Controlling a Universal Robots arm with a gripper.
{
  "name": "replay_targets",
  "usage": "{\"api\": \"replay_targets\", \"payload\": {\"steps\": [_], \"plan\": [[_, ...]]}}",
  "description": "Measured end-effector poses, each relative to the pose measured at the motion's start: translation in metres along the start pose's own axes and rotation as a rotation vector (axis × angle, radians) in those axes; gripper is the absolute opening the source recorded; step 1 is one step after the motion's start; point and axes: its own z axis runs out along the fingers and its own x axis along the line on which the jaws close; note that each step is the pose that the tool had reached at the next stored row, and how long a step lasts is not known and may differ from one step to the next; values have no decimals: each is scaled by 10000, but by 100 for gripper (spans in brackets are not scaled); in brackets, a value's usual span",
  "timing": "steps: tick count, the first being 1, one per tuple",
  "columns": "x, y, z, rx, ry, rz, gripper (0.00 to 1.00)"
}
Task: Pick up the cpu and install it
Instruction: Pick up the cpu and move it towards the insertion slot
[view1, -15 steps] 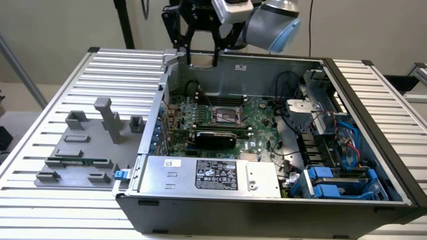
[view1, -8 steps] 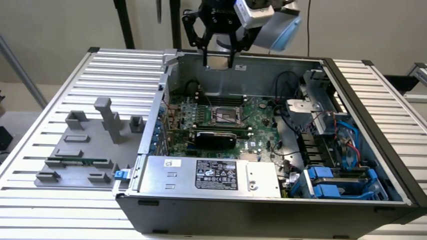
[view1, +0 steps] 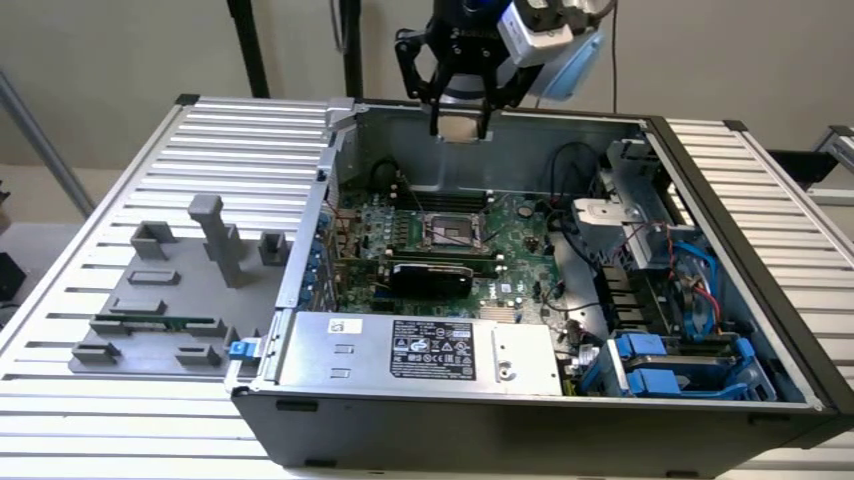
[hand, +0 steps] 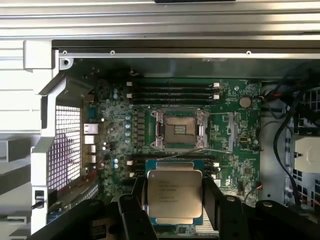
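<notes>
A: What is seen of the surface and the room in the exterior view?
B: A ribbed metal worktop (view1: 107, 400) is seen, backed by a plain pale wall (view1: 120, 50). An open computer case (view1: 534, 440) is laid on it, and a grey fixture tray (view1: 127, 300) is set just beside the case on the exterior view's left.
A: Where is the gripper?
B: The gripper (view1: 458, 120) is hung over the case's far wall, well above the motherboard (view1: 514, 235). The arm is cut off by the frame edge. The jaws are clamped on the cpu (view1: 458, 130), though little of the chip can be made out here.
A: What else is placed around?
B: A power supply (view1: 427, 350) is seated at the near side, a black card (view1: 427, 275) is stood across the board, and a memory stick (view1: 154, 323) is laid on the tray.
A: And the wrist view?
B: The silvery chip is gripped between two dark fingers (hand: 134, 212); its printing cannot be read. The open socket (hand: 181, 129) is seen apart from it, with memory slots (hand: 172, 92) alongside. Part of the board is hidden by chip and jaws.
</notes>
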Motion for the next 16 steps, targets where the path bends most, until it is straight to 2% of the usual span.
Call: {"api": "replay_targets", "payload": {"steps": [11,16], "plan": [[-97,266,211,0,1,-15,55],[-184,366,306,0,1,-20,55]]}}
